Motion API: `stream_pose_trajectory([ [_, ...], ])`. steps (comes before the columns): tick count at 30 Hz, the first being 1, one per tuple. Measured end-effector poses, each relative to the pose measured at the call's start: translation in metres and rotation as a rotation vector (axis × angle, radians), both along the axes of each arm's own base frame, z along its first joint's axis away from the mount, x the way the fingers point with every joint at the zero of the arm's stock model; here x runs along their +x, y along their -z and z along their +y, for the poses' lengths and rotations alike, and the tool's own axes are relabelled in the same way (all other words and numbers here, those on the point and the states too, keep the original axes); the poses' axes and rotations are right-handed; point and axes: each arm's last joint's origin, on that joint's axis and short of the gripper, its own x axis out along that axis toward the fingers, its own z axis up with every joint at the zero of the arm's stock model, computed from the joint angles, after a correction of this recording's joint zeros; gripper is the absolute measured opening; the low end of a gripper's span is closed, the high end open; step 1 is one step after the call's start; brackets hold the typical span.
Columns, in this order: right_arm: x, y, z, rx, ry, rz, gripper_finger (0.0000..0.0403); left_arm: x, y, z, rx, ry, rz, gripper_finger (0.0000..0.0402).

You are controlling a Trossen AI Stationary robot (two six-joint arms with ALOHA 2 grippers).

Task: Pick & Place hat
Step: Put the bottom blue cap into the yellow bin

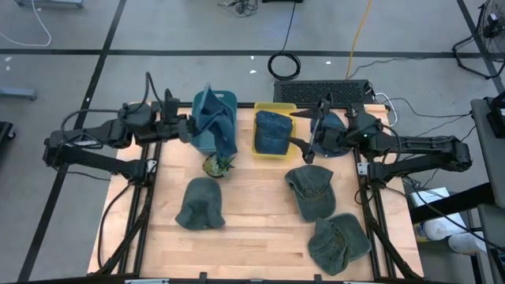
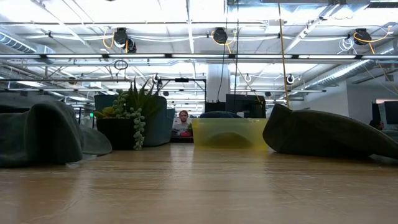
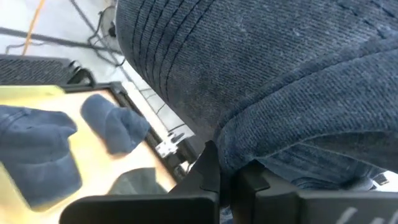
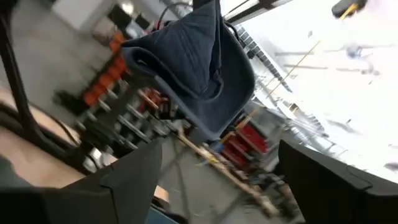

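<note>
A dark blue corduroy hat hangs in the air over the blue bin and the potted plant, with my left gripper shut on it. The right wrist view shows this hat from the other side. My right gripper stands open beside the yellow bin with nothing between its fingers. A second blue hat lies in the yellow bin. A third lies on the table under my right arm. My left gripper pinches a fold of the blue hat's cloth between its two fingers. The fingers come level from the table's left side. The hat is lifted clear and hangs slack from the fingers, above the blue bin and the plant.
Three green hats lie on the near half of the table: one at the left, one at the right, one at the near right corner. A black box-like object lies beyond the far edge. In the low view a person sits far behind the table.
</note>
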Motion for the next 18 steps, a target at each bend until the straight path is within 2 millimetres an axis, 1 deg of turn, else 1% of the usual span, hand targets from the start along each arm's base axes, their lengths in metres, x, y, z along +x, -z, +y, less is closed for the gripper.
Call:
stream_pose_trajectory([
  [4,0.001,0.001,-0.001,-0.115,0.034,0.015,0.0313,0.007,0.002,0.015,-0.012,0.027,-0.008,0.0006],
  [7,0.007,0.006,-0.002,-0.16,0.041,0.043,0.0313,0.015,0.003,0.028,-0.015,0.067,-0.031,0.0006],
  [12,0.028,0.016,-0.005,-0.176,0.046,0.102,0.0313,0.029,0.008,0.051,-0.06,0.159,-0.057,0.0006],
  [18,0.057,0.01,-0.009,-0.169,0.071,0.119,0.0313,0.044,0.017,0.068,-0.096,0.233,-0.059,0.0006],
])
